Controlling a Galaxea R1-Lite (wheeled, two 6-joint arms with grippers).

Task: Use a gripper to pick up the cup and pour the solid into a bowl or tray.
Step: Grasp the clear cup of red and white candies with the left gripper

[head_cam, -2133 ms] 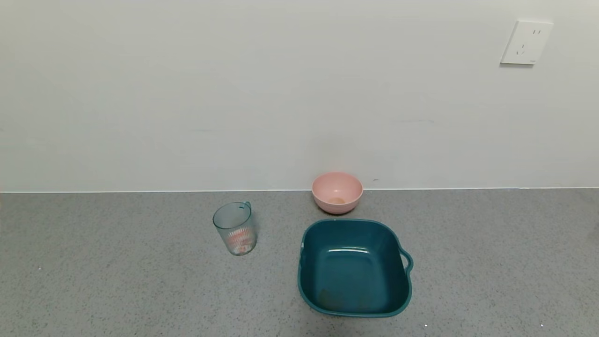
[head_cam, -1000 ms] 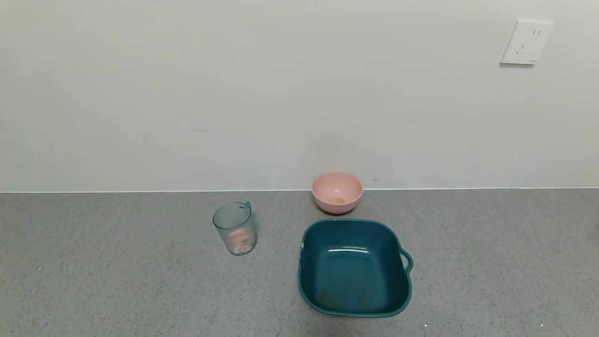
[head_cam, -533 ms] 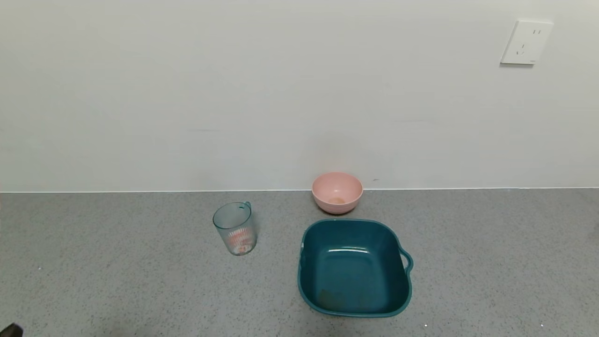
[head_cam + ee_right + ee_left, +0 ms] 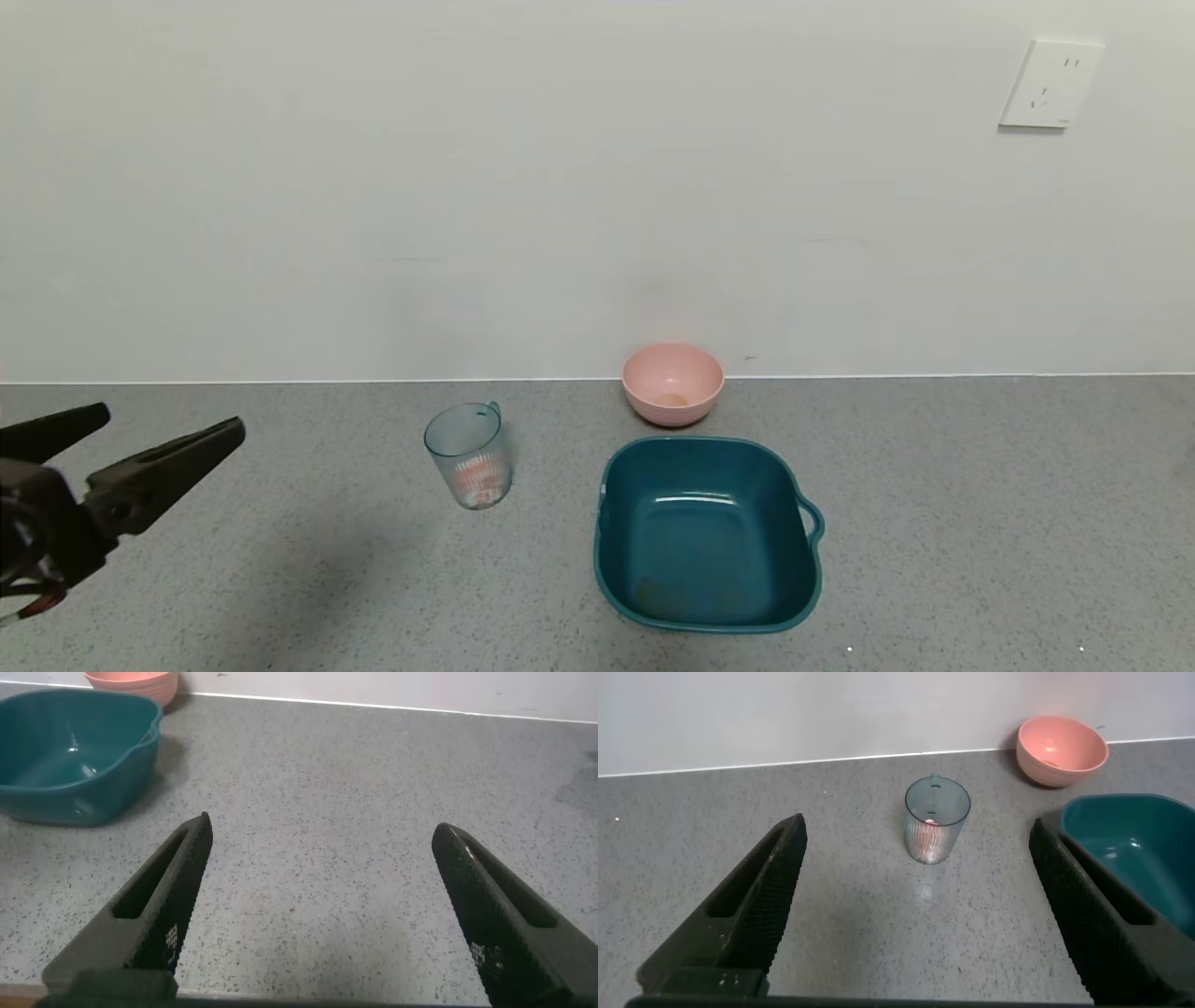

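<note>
Where the grey speckled countertop (image 4: 280, 579) meets the plain off-white wall (image 4: 467, 187), a thin pale seam runs straight across, and a white wall socket (image 4: 1049, 84) sits high at the right. On this surface the cup (image 4: 469, 454) stands upright, its small handle turned toward the wall, with the solid (image 4: 480, 481), white and orange-red discs, piled in its bottom. To the cup's right, apart from it, lies the teal basin (image 4: 618, 569), its loop handle on the right side; just behind the basin, close to the wall, sits a small pink bowl (image 4: 672, 383). The left gripper (image 4: 166, 431) hovers above the counter at the left edge of the head view, well apart from the cup, its two black fingers spread wide and holding nothing; its dark shadow falls on the stone beneath. From the left wrist view the cup (image 4: 937, 819) shows between those spread fingers, farther off. The right gripper (image 4: 322, 849) hangs well above bare counter to the right of the basin (image 4: 131, 765), fingers likewise parted with nothing between them.
</note>
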